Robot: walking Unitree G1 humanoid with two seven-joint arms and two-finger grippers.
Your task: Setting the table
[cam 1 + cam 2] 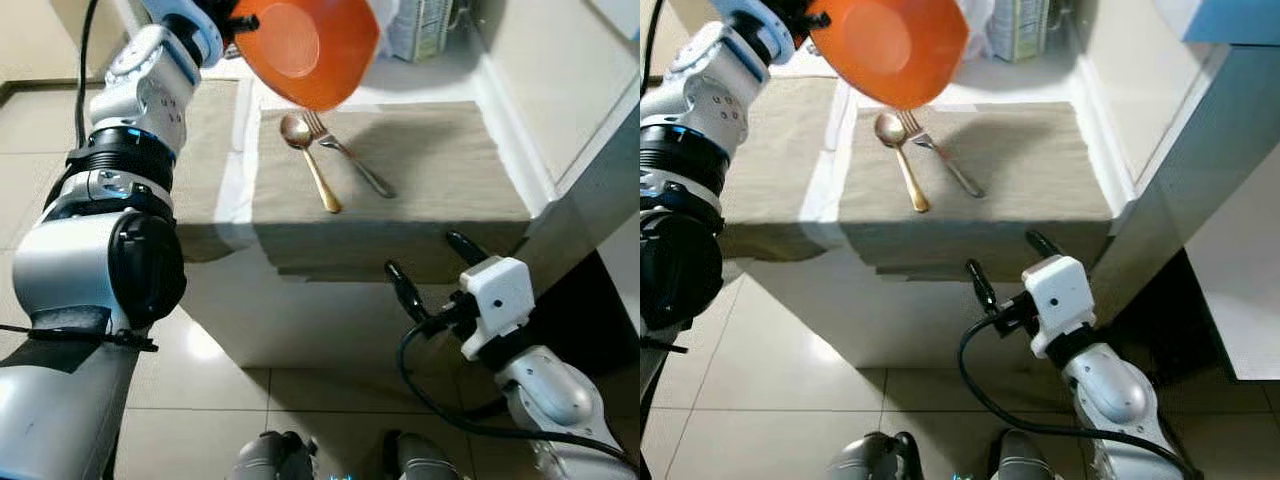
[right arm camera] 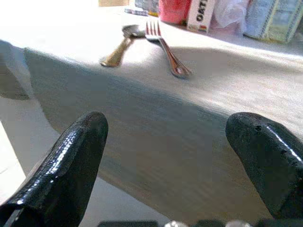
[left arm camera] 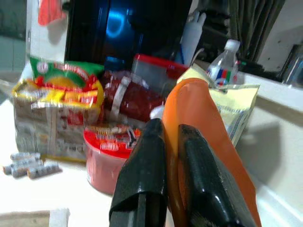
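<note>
Bowl (image 1: 305, 50), orange and tipped on edge with its hollow facing the camera, hangs in the air over the far end of a beige placemat (image 1: 440, 170), gripped at its rim by the left gripper (image 3: 173, 177); in the left wrist view the two black fingers (image 3: 142, 175) are clenched on the orange wall, one on each side of it. On the placemat, just below the bowl, lie a gold spoon (image 1: 310, 160) and a silver fork (image 1: 350, 155), heads close together at the far end and handles spreading apart toward the robot. The placemat covers the near part of a white table (image 1: 240, 330) and drapes over its front edge; a second placemat (image 1: 205, 160) lies beside it on the robot's left. The right gripper (image 1: 432, 267) hovers low in front of the table edge, apart from the cloth, its fingers (image 2: 71, 156) spread wide with nothing between them. At the back of the table stand food packets (image 3: 57, 109), a red tub (image 3: 106, 156) and a water bottle (image 3: 225, 66). Beige tiled floor (image 1: 230, 420) shows below.
</note>
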